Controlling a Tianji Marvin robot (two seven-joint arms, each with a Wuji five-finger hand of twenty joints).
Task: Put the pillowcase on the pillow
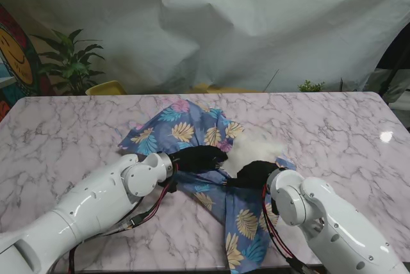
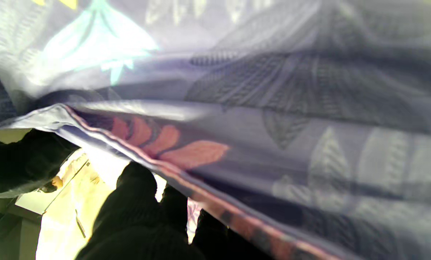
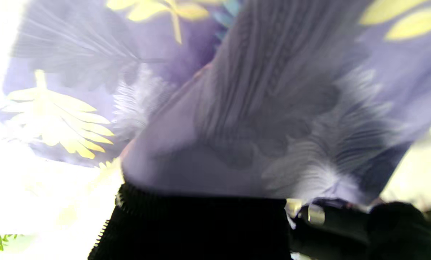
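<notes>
Currently pillowcase (image 1: 192, 134) lies mid-worktop (image 1: 70, 127), white pillow (image 1: 253, 148) partly inside. Left hand (image 1: 200, 157) and right hand (image 1: 255, 173) at opening — left fingers open, right fingers closing, grip unclear. Fabric light, limp, slippery; pillow soft — grip hem corners.

Pillow (image 1: 253, 146) mostly under pillowcase (image 1: 186, 130)
</notes>
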